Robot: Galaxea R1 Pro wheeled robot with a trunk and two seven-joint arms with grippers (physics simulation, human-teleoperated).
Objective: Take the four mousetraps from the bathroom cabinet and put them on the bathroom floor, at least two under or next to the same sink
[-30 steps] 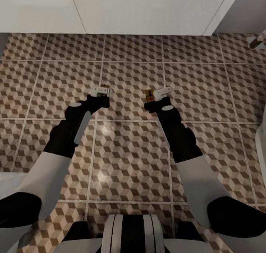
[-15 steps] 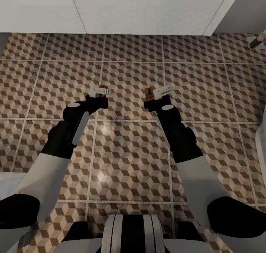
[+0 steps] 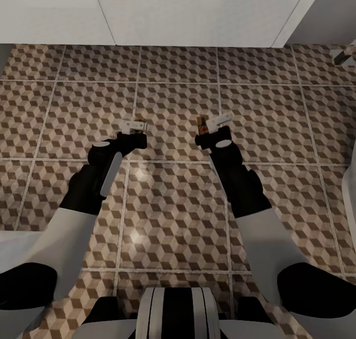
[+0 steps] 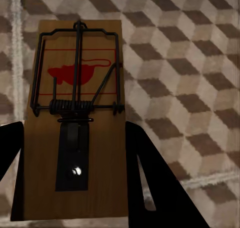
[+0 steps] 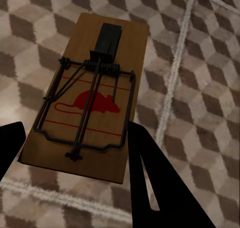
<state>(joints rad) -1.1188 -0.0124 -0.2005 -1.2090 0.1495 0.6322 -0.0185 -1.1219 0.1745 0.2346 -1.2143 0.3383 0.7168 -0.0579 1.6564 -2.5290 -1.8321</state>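
Both arms reach out over the bathroom floor [image 3: 173, 205] with its brown, beige and white cube tiles. My left gripper [image 3: 133, 127] is shut on a mousetrap [image 4: 75, 88], a small wooden board with a black wire spring and a red mouse print. Its black fingers [image 4: 150, 178] press the board's two long sides. My right gripper [image 3: 213, 125] is shut on a second mousetrap [image 5: 92, 96] of the same look, held tilted above the tiles, with its fingers [image 5: 155, 183] at the board's edges. In the head view this trap [image 3: 201, 124] peeks out beside the right gripper.
White panels [image 3: 198, 13] run along the far edge of the floor. A metal fixture [image 3: 345, 56] pokes in at the far right, and a white curved edge [image 3: 352, 195] borders the right side. My base [image 3: 175, 312] sits at the near edge.
The left gripper has drifted slightly nearer to me with its trap. The right gripper has barely shifted. Both traps stay held.
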